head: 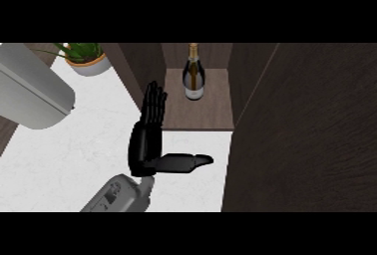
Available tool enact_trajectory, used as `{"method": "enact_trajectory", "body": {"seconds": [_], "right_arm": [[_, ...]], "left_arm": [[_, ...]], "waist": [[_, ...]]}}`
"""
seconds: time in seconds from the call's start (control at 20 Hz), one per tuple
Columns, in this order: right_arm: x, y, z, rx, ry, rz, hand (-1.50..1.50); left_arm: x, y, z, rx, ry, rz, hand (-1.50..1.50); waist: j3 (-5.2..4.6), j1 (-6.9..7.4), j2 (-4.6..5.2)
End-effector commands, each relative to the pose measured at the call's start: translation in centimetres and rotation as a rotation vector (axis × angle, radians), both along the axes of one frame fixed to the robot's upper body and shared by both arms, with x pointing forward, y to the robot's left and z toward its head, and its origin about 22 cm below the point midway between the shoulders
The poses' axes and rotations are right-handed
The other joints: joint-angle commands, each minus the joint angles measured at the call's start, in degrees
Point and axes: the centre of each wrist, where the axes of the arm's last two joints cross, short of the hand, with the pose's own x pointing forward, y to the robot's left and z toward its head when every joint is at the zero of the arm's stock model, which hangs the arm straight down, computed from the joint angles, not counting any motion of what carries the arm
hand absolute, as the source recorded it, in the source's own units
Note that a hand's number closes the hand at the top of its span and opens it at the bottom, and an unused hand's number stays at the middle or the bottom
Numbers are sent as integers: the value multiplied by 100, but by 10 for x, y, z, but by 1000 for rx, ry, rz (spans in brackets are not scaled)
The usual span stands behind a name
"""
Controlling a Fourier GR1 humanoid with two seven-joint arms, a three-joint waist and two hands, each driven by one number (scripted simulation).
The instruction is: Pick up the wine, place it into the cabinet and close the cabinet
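Home kitchen, white marble-look counter [66, 149] across the left of the frame, dark wood cabinet [294, 139] filling the right with an open compartment at top centre, wine bottle [194, 74] standing inside it, potted plant [87, 59] upper left, grey appliance [33, 94] at left edge

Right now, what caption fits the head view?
Wine bottle stands inside the open cabinet; open left robot hand beside it.

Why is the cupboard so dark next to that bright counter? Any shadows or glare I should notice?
Head view: the white counter is evenly bright, without glare; the cabinet is dark wood, so its shelf looks dim around the wine bottle; only a faint shadow lies under the open left hand; nothing looks blurred.
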Motion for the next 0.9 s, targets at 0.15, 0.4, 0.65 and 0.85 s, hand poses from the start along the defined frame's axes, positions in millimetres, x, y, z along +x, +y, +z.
{"method": "enact_trajectory", "body": {"seconds": [0.15,0.4,0.65,0.85], "right_arm": [[-30,-4,35,-35,-35,62,150],[-21,6,17,-173,24,323,150],[-48,18,26,-114,36,464,150],[-46,28,33,-134,16,505,150]], "left_arm": [[-58,23,4,-37,-31,-10,-150],[-89,37,-3,-21,-11,28,-150],[-91,72,10,6,-22,45,-150],[-117,82,5,22,-11,39,-150]], "waist": [[-7,22,28],[-4,72,18],[-6,-29,1],[-17,50,11]]}}
